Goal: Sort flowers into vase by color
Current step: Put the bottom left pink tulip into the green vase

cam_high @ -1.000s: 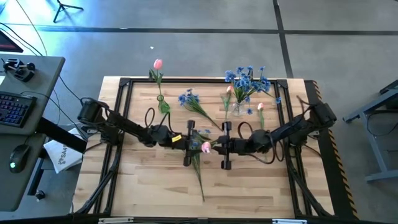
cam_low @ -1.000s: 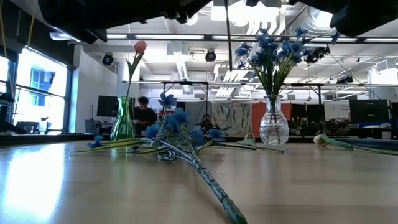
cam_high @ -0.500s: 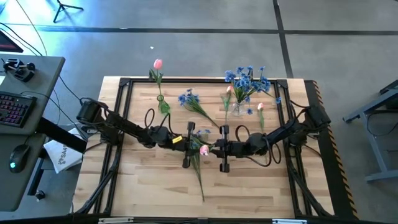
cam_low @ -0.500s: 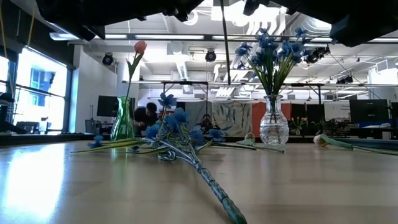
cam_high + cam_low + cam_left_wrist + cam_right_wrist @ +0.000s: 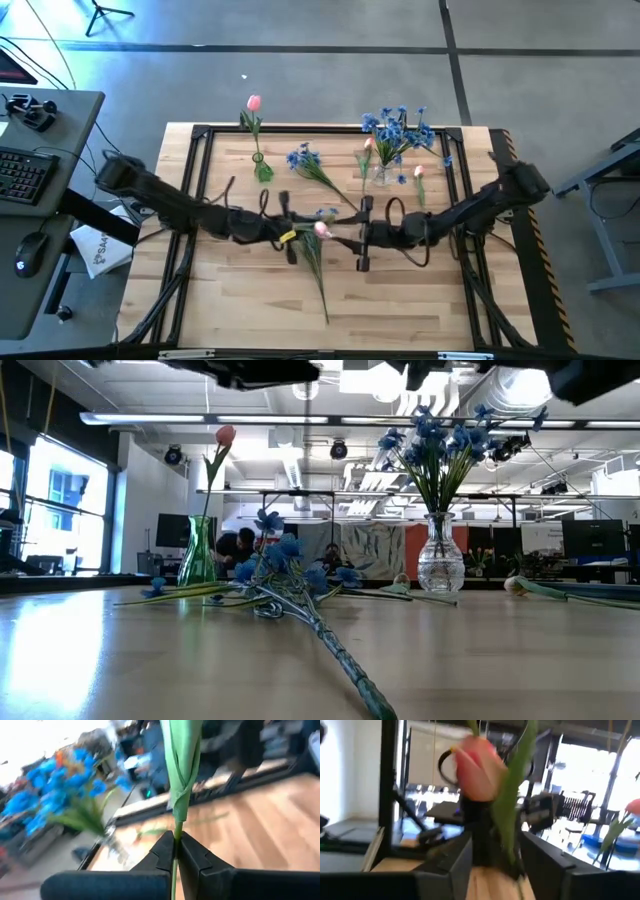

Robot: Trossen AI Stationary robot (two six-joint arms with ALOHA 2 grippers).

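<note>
Above the table's middle, a pink flower [image 5: 322,229] with a green stem is held between the two arms. My left gripper [image 5: 175,841] is shut on its stem. Facing it, my right gripper [image 5: 495,851] is open, with a finger on either side of the leaf below the bud [image 5: 477,767], and does not seem to touch it. At the far left a green vase [image 5: 262,168] holds one pink flower [image 5: 253,102]. A clear vase [image 5: 381,175] at the far right holds blue flowers [image 5: 400,128]. My left gripper pinches the pink flower's thin stem [image 5: 175,831] between its two fingertips, just below the folded green leaf [image 5: 181,765]. The fingers reach in roughly level from the table's left and lie across the stem. The flower is lifted clear of the table, bud end up.
Blue flowers lie on the table: one [image 5: 305,158] between the vases, and one [image 5: 325,213] under the grippers whose stem [image 5: 345,665] runs toward the near edge. Pink flowers [image 5: 418,172] lie beside the clear vase. A black frame [image 5: 200,135] borders the table.
My left gripper has shut on the pink flower's stem and my right gripper has opened and let it go. The left gripper has turned and drawn slightly toward the table's left, taking the bud with it. The stem end that hung down in the low view now shows further left there.
</note>
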